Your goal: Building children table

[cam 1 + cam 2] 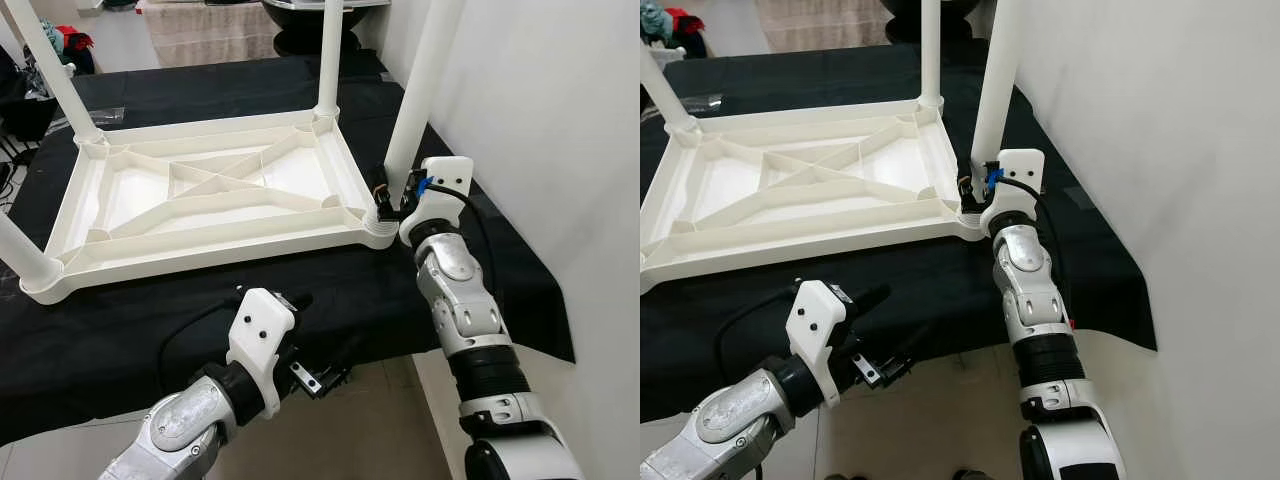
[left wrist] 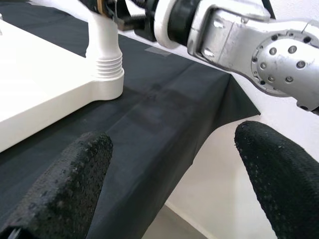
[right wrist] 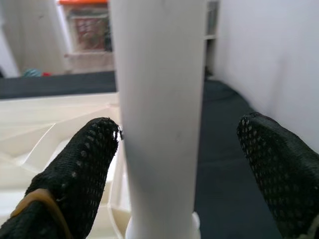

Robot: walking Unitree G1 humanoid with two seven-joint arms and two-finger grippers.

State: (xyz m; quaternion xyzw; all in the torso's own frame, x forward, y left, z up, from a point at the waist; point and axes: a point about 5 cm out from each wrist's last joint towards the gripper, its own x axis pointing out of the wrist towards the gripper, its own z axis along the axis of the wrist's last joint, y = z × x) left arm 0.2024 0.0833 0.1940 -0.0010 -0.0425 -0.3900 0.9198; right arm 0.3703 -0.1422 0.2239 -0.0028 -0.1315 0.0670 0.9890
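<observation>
While the white children's table (image 1: 200, 200) lies upside down on the black-draped tabletop (image 1: 120, 340), the step in hand looks like seating its near-right leg (image 1: 420, 90) in the corner socket. In the left eye view, three other legs already stand in their corners: far left, far right and near left. The right pincer (image 1: 385, 205) sits low at the near-right leg, just above the socket. The left pincer (image 1: 300, 300) hovers over the cloth near the tabletop's near edge, apart from the frame.

From the right eye view the same layout reads; the right arm reaches up from the near right, and a white wall runs along the right.

Seen by the left wrist, its two fingers (image 2: 65, 189) stand wide apart, holding nothing, looking toward the ribbed leg base in the near-right corner.

Through the right wrist, the leg stands between the spread fingers (image 3: 75, 179); one is close to or touching it, the other clearly apart, so no firm grip.

Next, I judge, the leg needs closing on and pressing or twisting home. No containers are involved; the frame's ribbed underside holds nothing.
</observation>
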